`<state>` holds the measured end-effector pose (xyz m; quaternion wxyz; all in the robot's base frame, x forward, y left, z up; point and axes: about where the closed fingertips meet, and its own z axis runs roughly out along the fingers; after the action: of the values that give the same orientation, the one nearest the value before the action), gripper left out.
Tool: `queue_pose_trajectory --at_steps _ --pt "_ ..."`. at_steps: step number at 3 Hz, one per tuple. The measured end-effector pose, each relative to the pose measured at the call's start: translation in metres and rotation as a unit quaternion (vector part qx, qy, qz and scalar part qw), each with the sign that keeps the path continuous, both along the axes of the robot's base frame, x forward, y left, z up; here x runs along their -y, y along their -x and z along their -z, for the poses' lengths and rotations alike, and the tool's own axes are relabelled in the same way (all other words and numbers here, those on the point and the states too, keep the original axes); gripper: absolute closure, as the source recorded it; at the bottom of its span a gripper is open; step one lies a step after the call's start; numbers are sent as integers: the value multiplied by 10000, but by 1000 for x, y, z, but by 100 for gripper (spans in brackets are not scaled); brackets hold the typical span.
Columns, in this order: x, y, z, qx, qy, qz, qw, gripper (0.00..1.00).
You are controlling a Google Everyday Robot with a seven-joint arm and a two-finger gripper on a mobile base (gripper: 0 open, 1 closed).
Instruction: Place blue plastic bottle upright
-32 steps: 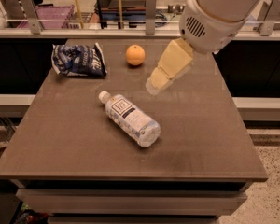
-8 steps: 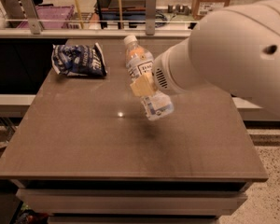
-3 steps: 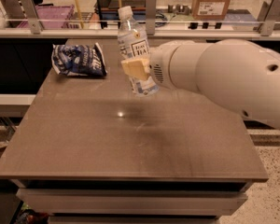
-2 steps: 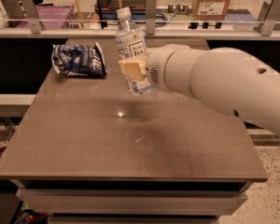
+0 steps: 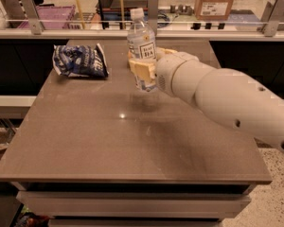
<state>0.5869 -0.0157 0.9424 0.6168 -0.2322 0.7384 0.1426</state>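
Observation:
The blue plastic bottle [image 5: 141, 46] is clear with a white cap and a white label with dark text. It stands upright in the air, its base a little above the far middle of the brown table [image 5: 132, 145]. My gripper [image 5: 143, 69] is shut on the bottle's lower half, its cream fingers [image 5: 138, 70] wrapped around it. The white arm reaches in from the right and hides what lies behind the bottle.
A dark blue-and-white snack bag [image 5: 79, 60] lies at the table's far left. A counter rail with metal posts [image 5: 154, 8] runs behind the table, with a cardboard box [image 5: 217, 1] and a purple crate [image 5: 45, 15] beyond it.
The bottle, lying on the table at first, was gripped, lifted and turned upright. Over the last second it has stayed upright in my gripper and drifted slightly right.

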Motion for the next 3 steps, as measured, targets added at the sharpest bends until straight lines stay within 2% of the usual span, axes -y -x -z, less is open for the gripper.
queue_pose_trajectory --at_steps 1,3 --pt "17 6 29 222 93 56 9997 100" --pt "-5 61 53 350 138 -176 9991 100"
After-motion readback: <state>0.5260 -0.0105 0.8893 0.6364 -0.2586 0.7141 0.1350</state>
